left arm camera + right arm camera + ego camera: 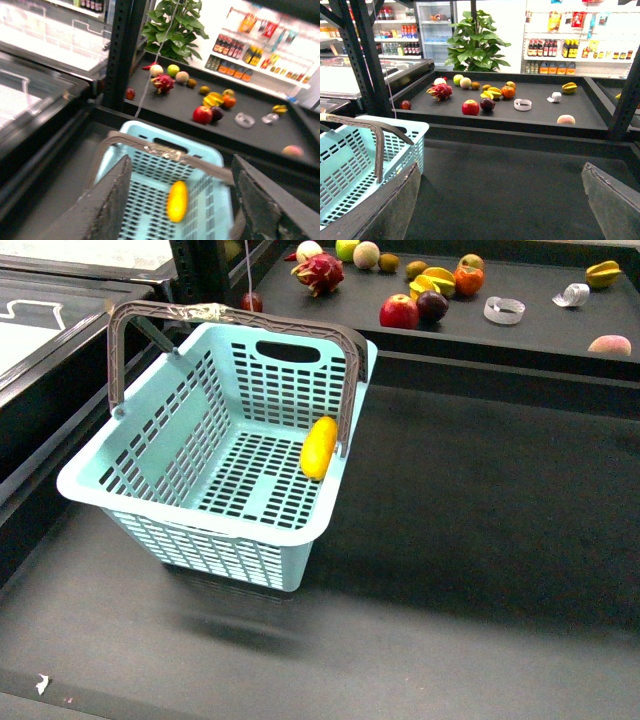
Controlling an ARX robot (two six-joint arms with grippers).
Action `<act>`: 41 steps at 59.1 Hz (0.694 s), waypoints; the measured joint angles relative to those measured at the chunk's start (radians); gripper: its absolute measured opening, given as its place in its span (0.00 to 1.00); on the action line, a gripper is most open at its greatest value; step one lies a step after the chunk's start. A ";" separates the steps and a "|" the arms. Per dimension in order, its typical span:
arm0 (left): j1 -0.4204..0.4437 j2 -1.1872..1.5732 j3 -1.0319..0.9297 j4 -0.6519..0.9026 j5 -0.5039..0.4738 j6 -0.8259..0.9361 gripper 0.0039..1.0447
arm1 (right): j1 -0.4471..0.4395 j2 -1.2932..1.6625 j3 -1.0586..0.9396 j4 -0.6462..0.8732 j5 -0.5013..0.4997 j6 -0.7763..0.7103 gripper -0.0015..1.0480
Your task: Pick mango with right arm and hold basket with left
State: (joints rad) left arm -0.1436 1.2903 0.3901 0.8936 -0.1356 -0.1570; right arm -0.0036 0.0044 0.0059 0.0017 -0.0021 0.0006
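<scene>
The mango (319,447), a smooth yellow-orange oval, leans against the right inner wall of the light blue basket (150,502). The basket's brown handle (220,313) stands upright. The basket looks tilted and raised, with a shadow under it. In the left wrist view the mango (177,201) and the basket (145,195) lie below my open left gripper (182,210), which holds nothing. My right gripper (502,210) is open and empty over the dark table, with the basket (350,165) beside one finger. Neither arm shows in the front view.
A raised black shelf (520,335) behind holds a red apple (399,312), a dragon fruit (319,273), star fruit (432,283), an orange-red fruit (468,280), a peach (610,345) and tape rolls (503,310). A dark post (120,50) and glass cases stand to the left.
</scene>
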 joint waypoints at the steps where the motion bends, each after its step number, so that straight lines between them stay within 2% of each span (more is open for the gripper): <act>1: 0.005 -0.014 -0.015 0.002 0.004 0.025 0.46 | 0.000 0.000 0.000 0.000 0.000 0.000 0.92; 14: 0.051 -0.172 -0.168 -0.003 0.046 0.130 0.01 | 0.000 0.000 0.000 0.000 0.000 0.000 0.92; 21: 0.068 -0.249 -0.220 -0.030 0.066 0.139 0.02 | 0.000 0.000 0.000 0.000 0.000 0.000 0.92; 25: 0.118 -0.302 -0.251 -0.055 0.128 0.142 0.02 | 0.000 0.000 0.000 0.000 0.000 0.000 0.92; 37: 0.141 -0.457 -0.314 -0.146 0.135 0.146 0.02 | 0.000 0.000 0.000 0.000 0.000 0.000 0.92; 41: 0.141 -0.467 -0.349 -0.106 0.135 0.147 0.02 | 0.000 0.000 0.000 0.000 0.000 0.000 0.92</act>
State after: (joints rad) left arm -0.0025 0.8238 0.0414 0.7872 -0.0002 -0.0101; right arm -0.0036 0.0044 0.0059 0.0017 -0.0021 0.0006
